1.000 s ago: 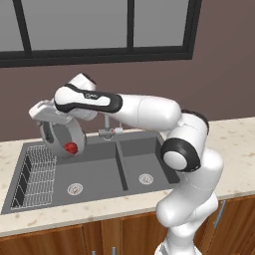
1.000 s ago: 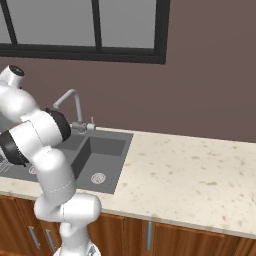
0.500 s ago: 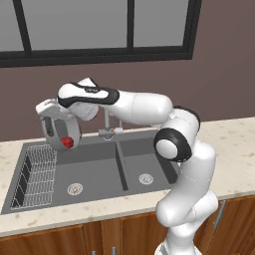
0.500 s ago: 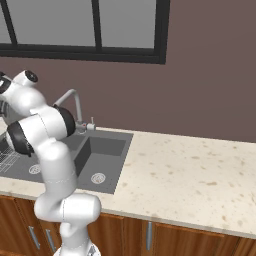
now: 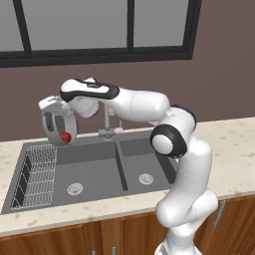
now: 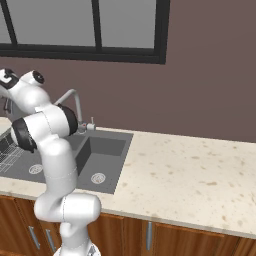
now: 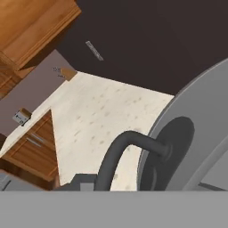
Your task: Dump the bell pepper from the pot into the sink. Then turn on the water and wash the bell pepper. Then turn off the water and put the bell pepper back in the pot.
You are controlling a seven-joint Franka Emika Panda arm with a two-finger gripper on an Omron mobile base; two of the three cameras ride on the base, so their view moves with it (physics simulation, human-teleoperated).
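Right now the hand point(image 5: 50, 106) is clamped on the pot point(image 5: 60, 127), gripping it by a dark loop handle point(image 7: 122, 153). Pot's tipped nearly on its side, held up above the sink's point(image 5: 99, 172) left basin, mouth facing out toward the room. Bell pepper point(image 5: 65, 137) sits at the low edge inside the tilted pot, just over the wire rack point(image 5: 35, 174). Faucet point(image 5: 106, 122) stands behind the divider btwn the two basins, close to the arm. Speckled counter point(image 6: 200, 170) runs off to the right.
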